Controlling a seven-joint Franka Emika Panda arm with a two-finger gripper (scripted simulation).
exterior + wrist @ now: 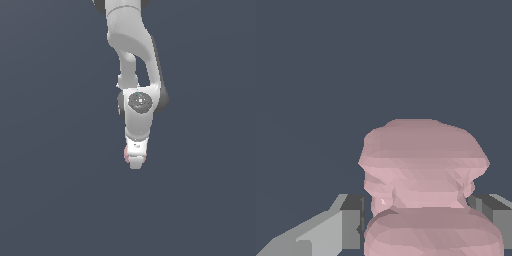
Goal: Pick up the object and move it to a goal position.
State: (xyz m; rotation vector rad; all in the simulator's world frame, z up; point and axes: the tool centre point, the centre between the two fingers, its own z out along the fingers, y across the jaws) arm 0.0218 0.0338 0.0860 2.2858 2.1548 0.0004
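The pale pink lumpy object (423, 170) fills the middle of the wrist view, sitting between the two grey fingertips (351, 225), which press against its sides. In the exterior view only thin pink slivers of the object (126, 156) show at the edges of the white gripper (135, 161), which points down and hides most of it. The gripper is shut on the object. The plain dark background does not show how high the object is held.
The white arm (131, 45) comes down from the top of the exterior view. Around it is a plain dark grey-blue surface (50, 150) with no other objects in view.
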